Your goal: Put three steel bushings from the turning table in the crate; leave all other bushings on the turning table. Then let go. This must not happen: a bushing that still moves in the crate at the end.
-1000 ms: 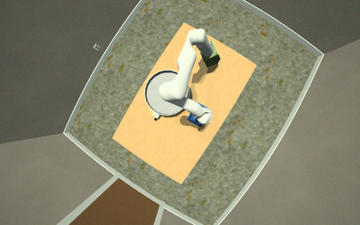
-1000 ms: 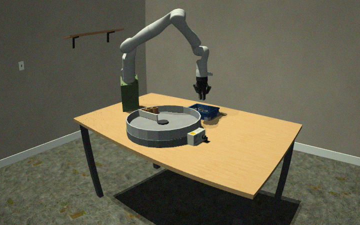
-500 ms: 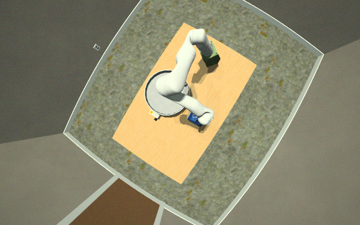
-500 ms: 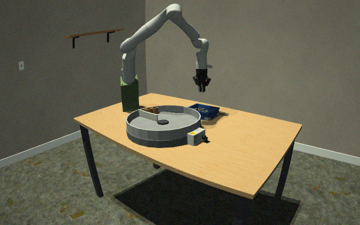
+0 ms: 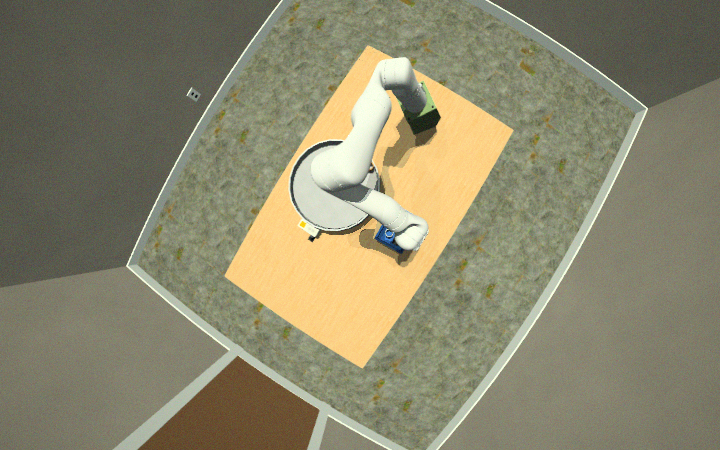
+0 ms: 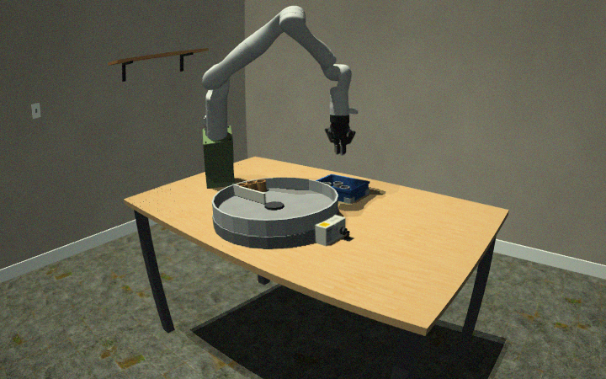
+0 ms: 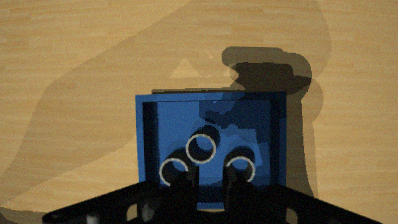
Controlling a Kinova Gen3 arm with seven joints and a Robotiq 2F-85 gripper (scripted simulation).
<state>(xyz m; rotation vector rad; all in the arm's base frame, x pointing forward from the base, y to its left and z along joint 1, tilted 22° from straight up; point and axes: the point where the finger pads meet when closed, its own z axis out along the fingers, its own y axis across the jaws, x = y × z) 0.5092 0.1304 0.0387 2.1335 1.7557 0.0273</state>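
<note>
Three steel bushings stand in the blue crate [image 5: 379,238] [image 6: 359,190] [image 7: 140,130]; the wrist view shows a middle bushing [image 7: 188,148], a left bushing [image 7: 174,159] and a right bushing [image 7: 240,157]. My gripper [image 6: 340,152] [image 7: 210,178] hangs above the crate, clear of its rim. Its fingers stand a little apart, with nothing between them. In the top view the wrist hides the gripper and part of the crate. The grey turning table [image 5: 306,195] [image 6: 295,200] bears several copper-brown bushings [image 5: 371,167] [image 6: 261,184] behind a divider. No steel bushing shows on it; the arm and divider hide parts.
The pale divider [image 6: 248,192] stands on the turning table. A control box [image 5: 307,228] [image 6: 330,230] sits at its side. The green robot base [image 5: 423,119] [image 6: 218,162] stands at one end of the wooden table [image 5: 318,302] [image 6: 404,264]. The arm reaches over the turning table.
</note>
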